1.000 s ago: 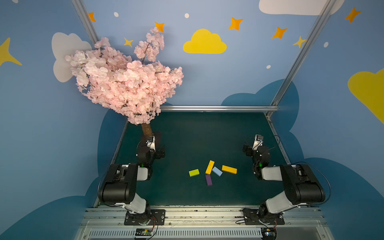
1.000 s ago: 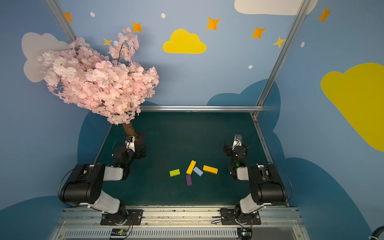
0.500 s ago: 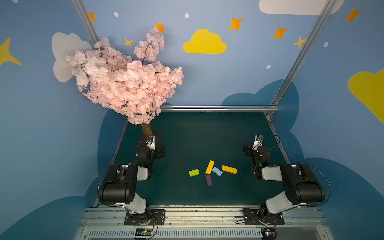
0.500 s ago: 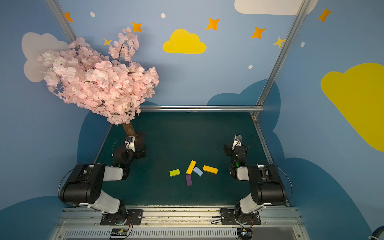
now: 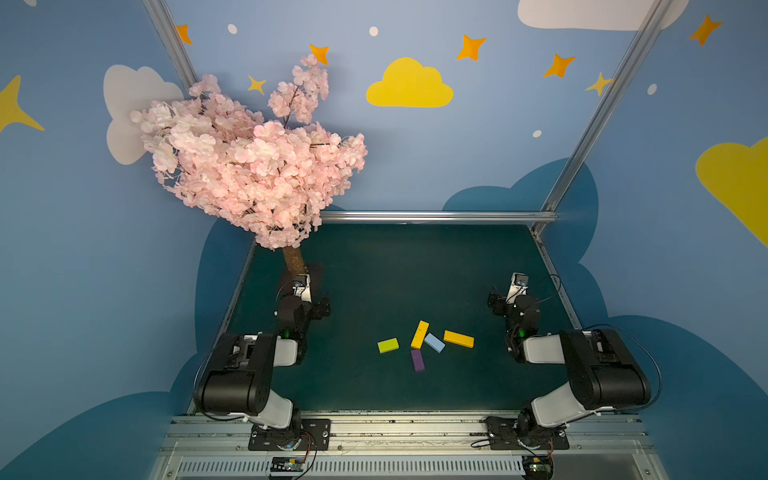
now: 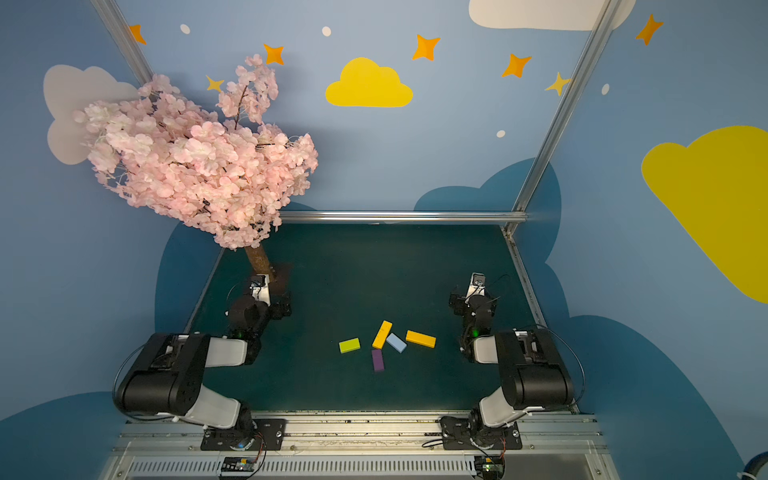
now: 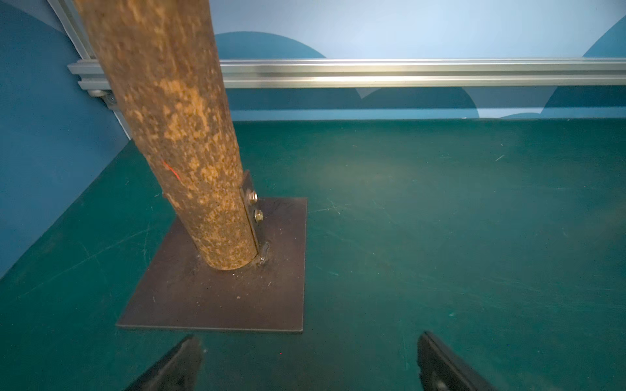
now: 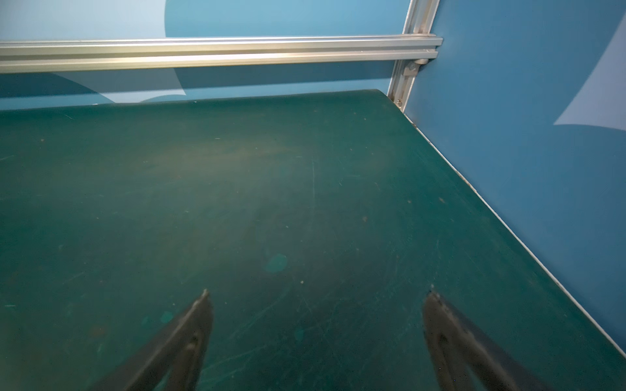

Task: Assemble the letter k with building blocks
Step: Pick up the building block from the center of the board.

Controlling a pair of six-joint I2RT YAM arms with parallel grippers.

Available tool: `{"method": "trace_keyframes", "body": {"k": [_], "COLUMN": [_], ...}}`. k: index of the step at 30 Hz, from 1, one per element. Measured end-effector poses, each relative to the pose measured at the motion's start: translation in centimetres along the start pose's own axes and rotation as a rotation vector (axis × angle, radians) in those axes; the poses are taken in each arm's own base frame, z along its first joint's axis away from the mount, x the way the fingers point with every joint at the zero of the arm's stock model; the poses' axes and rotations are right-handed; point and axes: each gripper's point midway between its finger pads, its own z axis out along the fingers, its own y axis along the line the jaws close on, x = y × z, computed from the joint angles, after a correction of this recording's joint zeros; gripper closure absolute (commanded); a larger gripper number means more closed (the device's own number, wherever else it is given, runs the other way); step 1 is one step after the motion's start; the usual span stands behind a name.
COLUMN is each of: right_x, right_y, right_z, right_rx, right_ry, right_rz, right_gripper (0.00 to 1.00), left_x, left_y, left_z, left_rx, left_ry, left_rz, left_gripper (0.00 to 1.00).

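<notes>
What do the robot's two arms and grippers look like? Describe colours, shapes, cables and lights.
The left arm and right arm match: bulky rounded black joint housings joined by white links, each with a small green light and thin black cables looping beside it, on a black base plate. The left gripper and right gripper have dark, tapering, pointed fingers.

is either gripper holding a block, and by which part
Nothing is held. The left gripper and right gripper are open and empty; the blocks lie on the table.
</notes>
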Motion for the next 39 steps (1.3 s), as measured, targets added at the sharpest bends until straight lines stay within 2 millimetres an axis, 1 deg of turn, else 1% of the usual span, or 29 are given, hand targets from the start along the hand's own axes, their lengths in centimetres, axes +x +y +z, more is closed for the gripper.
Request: {"method": "trace_keyframes", "body": {"k": [2, 4, 6, 9, 11, 13, 15, 18, 20, 22, 23, 24, 25, 26, 27, 29, 30, 31, 32, 33, 34, 35, 37, 39], "right_x": [0.4, 0.5, 0.5, 0.1, -0.1, -0.1, -0.2, -0.3, -0.5, -0.8, -1.7, -3.5, -5.8, -9.1, -12.2, -17.4, -19.5, -20.9, -22.0, -22.4, -22.5, -22.2, -20.6, -18.6], "right_y": [-0.2, -0.3, -0.3, -0.2, -0.2, -0.1, -0.1, 0.1, 0.1, -0.2, -0.5, -0.8, -0.9, -0.8, -0.5, 0.4, 1.1, 1.9, 2.9, 4.1, 5.3, 6.7, 9.6, 12.2], "right_z": [-0.3, -0.4, -0.4, -0.4, -0.3, -0.3, -0.1, 0.2, 0.3, 0.3, 0.2, 0.0, -0.3, -1.0, -1.8, -3.7, -4.7, -5.3, -5.8, -6.1, -6.2, -6.2, -5.9, -5.8], "right_rx": [0.010, 0.014, 0.013, 0.009, 0.006, 0.004, 0.003, -0.003, -0.008, 0.006, 0.017, 0.025, 0.026, 0.011, -0.019, -0.084, -0.130, -0.177, -0.233, -0.291, -0.342, -0.399, -0.505, -0.590], "right_ry": [0.001, 0.000, 0.000, -0.005, -0.009, -0.006, 0.000, 0.009, 0.016, 0.054, 0.070, 0.064, 0.031, -0.032, -0.097, -0.217, -0.260, -0.284, -0.291, -0.284, -0.268, -0.237, -0.149, -0.048], "right_rz": [-0.001, 0.000, -0.001, 0.000, 0.001, 0.000, -0.001, -0.003, -0.003, -0.002, 0.002, 0.010, 0.025, 0.040, 0.051, 0.087, 0.110, 0.132, 0.153, 0.161, 0.163, 0.170, 0.181, 0.204], "right_gripper": [0.04, 0.03, 0.04, 0.04, 0.04, 0.04, 0.04, 0.03, 0.02, 0.02, 0.02, 0.02, 0.02, 0.02, 0.02, 0.02, 0.02, 0.02, 0.02, 0.02, 0.02, 0.02, 0.02, 0.02], "left_x": [-1.9, -4.5, -7.0, -10.5, -12.1, -13.9, -15.6, -17.6, -19.2, -20.7, -21.2, -21.5, -21.7, -22.0, -22.4, -23.0, -23.2, -23.4, -23.5, -23.5, -23.5, -23.5, -23.7, -24.7], "left_y": [-0.7, -1.4, -1.8, -1.6, -1.8, -2.2, -2.6, -3.4, -4.6, -6.7, -7.8, -8.7, -9.5, -10.2, -10.8, -11.9, -12.3, -12.5, -12.8, -12.9, -13.0, -13.1, -13.1, -13.2], "left_z": [-0.7, -1.9, -3.3, -5.1, -5.3, -5.1, -4.7, -4.6, -5.1, -6.3, -7.0, -7.7, -8.2, -8.7, -9.0, -9.3, -9.2, -9.0, -8.7, -8.5, -8.3, -8.0, -7.4, -7.3], "left_rx": [0.001, 0.005, 0.017, 0.027, 0.047, 0.079, 0.115, 0.198, 0.277, 0.403, 0.468, 0.523, 0.568, 0.615, 0.663, 0.750, 0.783, 0.805, 0.830, 0.851, 0.865, 0.880, 0.894, 0.916], "left_ry": [-0.039, -0.107, -0.178, -0.268, -0.281, -0.287, -0.282, -0.273, -0.277, -0.284, -0.285, -0.282, -0.274, -0.270, -0.269, -0.257, -0.241, -0.226, -0.210, -0.193, -0.178, -0.150, -0.081, -0.038], "left_rz": [0.025, 0.032, -0.020, -0.127, -0.182, -0.237, -0.352, -0.471, -0.508, -0.506, -0.500, -0.500, -0.508, -0.517, -0.524, -0.552, -0.583, -0.609, -0.644, -0.677, -0.702, -0.739, -0.808, -0.861], "left_gripper": [0.00, 0.00, 0.00, 0.00, 0.00, 0.00, 0.00, 0.00, 0.00, 0.00, 0.00, 0.00, 0.00, 0.00, 0.00, 0.00, 0.00, 0.00, 0.03, 0.00, 0.00, 0.00, 0.00, 0.00]}}
